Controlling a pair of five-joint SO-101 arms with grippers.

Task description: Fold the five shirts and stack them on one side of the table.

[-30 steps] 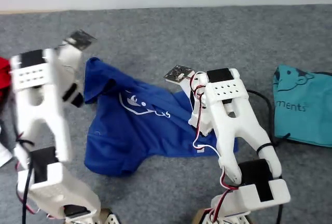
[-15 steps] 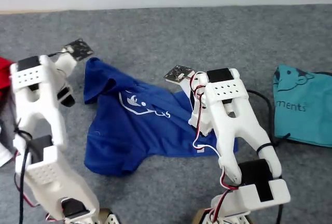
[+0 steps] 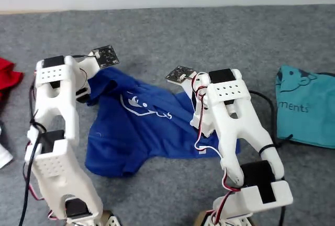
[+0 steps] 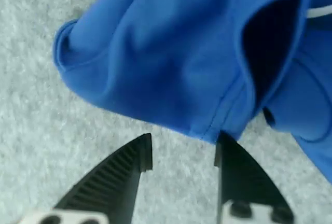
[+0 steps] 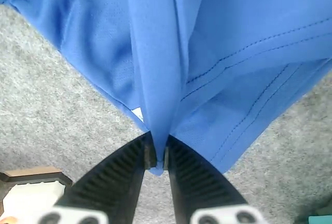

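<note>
In the middle of the tabletop, the blue shirt is spread out crumpled and not yet folded. A pinch of its hem is clamped tight in the right claw, likely so that side can be lifted and laid over. The left claw is held apart just beside the shirt's bunched edge, probably ready to grab it. The cloth looks soft and thin, with stitched seams and a white drawing. A teal shirt is seen at the right edge, a red shirt at the left edge.
</note>
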